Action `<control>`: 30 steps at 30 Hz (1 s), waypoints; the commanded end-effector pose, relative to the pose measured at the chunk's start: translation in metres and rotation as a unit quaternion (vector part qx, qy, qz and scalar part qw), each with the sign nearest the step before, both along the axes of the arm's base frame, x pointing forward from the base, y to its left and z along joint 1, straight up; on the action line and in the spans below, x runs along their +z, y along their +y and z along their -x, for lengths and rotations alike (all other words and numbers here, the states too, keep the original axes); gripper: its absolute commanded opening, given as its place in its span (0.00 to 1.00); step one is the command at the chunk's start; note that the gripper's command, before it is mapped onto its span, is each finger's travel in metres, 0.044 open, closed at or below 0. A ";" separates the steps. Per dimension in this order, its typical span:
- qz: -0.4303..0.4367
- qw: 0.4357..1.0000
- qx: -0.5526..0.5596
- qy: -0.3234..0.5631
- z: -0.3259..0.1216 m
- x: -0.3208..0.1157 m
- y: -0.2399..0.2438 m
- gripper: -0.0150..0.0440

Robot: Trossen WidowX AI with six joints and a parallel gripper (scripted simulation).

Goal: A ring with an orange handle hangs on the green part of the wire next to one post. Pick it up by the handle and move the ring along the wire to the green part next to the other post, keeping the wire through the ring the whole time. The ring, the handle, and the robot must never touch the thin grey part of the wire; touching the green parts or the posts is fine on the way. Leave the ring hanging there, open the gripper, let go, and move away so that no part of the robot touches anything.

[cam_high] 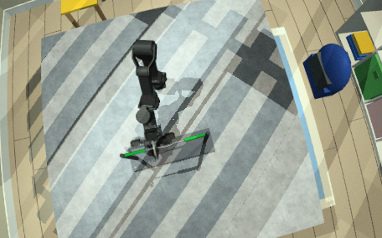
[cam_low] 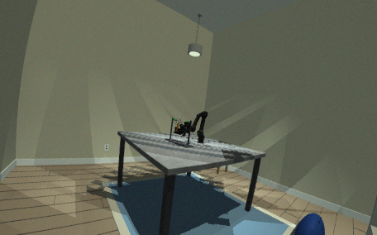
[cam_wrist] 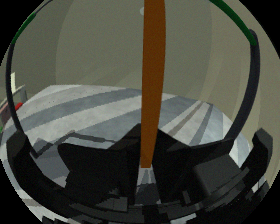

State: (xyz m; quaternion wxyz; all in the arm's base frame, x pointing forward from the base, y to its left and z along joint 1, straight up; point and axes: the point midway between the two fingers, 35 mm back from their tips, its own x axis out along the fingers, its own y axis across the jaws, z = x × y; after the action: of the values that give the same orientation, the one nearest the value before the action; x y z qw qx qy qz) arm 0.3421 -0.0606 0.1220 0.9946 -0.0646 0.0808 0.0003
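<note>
The gripper (cam_high: 155,147) (cam_low: 181,129) (cam_wrist: 143,127) is closed to a narrow gap, its two dark fingers bearing on the orange handle (cam_low: 177,127) (cam_wrist: 153,80) from either side. In the wrist view the handle stands nearly upright, its lower end between the fingers and its upper part running out of the frame. From above, the gripper is located at the inner end of one green part (cam_high: 135,152) of the wire, where the thin grey part (cam_high: 172,145) begins; the other green part (cam_high: 195,137) lies well apart, beside the far post (cam_high: 203,151). The handle is therefore nearer the first green part than the second. The ring itself is too small to make out clearly, and whether it touches the grey part cannot be determined. The black arm (cam_high: 147,85) (cam_low: 202,124) reaches over the table (cam_high: 248,184) (cam_low: 162,159) to the wire.
</note>
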 end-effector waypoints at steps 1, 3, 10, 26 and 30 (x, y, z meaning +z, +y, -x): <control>0.017 1.000 -0.008 0.000 0.001 -0.001 0.001 0.00; 0.022 1.000 -0.010 0.000 0.001 -0.001 0.001 0.00; 0.032 0.999 -0.015 0.000 0.000 -0.002 0.006 0.00; 0.008 1.000 -0.004 0.002 -0.001 -0.007 0.027 0.00; -0.008 1.000 0.004 0.003 -0.001 -0.008 0.035 0.00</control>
State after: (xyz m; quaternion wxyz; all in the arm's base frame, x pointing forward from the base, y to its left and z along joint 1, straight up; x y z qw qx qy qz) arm 0.3436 -0.0321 0.1156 0.9940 -0.0716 0.0828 0.0004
